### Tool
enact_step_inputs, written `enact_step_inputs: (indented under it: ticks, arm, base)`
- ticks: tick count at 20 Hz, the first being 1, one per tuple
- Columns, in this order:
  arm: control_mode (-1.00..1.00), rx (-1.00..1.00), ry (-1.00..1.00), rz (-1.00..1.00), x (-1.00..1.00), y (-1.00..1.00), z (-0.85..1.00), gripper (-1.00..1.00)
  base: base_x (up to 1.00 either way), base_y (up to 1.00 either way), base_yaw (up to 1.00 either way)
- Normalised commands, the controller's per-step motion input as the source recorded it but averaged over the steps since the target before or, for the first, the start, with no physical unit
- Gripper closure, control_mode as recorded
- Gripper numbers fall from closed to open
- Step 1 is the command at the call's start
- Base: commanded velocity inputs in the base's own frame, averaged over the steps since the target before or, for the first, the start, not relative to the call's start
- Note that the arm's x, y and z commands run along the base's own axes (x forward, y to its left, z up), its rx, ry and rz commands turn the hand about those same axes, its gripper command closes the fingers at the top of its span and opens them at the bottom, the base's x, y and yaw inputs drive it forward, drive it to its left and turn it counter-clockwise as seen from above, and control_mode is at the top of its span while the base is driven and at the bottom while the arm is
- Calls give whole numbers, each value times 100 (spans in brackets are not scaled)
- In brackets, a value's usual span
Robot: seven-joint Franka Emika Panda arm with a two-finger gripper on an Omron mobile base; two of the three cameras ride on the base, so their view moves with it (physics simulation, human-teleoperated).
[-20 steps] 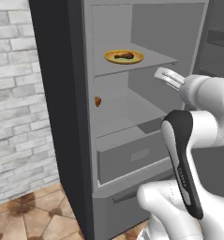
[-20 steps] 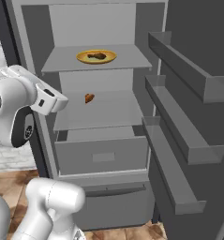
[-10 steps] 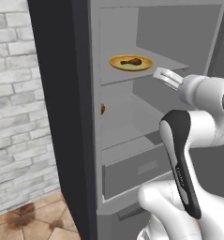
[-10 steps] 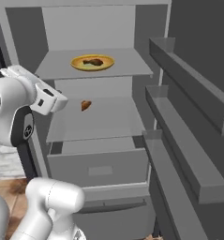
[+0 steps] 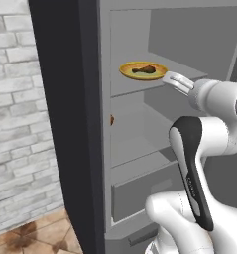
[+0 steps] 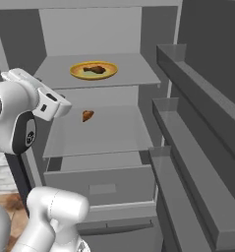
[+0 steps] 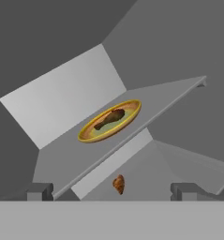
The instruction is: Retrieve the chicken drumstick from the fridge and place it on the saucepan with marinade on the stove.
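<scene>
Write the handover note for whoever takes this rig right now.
End effector: open, empty, in front of the upper shelf's edge.
Chicken drumstick: on the yellow-rimmed plate, upper shelf of the open fridge.
Small orange-brown lump: shelf below, not the target.
Done: fridge open, arm lined up on the plate.
Left: grasp the drumstick, carry it to the saucepan on the stove.

No legible text, label, brand, number or sign on the fridge (image 6: 158, 74), its shelves, the yellow-rimmed plate (image 6: 93, 70) or the brick wall (image 5: 21, 99).
</scene>
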Motion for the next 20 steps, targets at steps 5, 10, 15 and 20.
enact_step_inputs:
  ticks: [5, 10, 15, 20]
  arm:
    - [100, 0, 0, 0, 0, 0, 0, -100]
    - [100, 0, 0, 0, 0, 0, 0, -100]
    - [100, 0, 0, 0, 0, 0, 0, -100]
    - [100, 0, 0, 0, 0, 0, 0, -100]
  base:
    - [58, -10, 0]
    - [55, -49, 0]
    - [52, -54, 0]
    - [51, -46, 1]
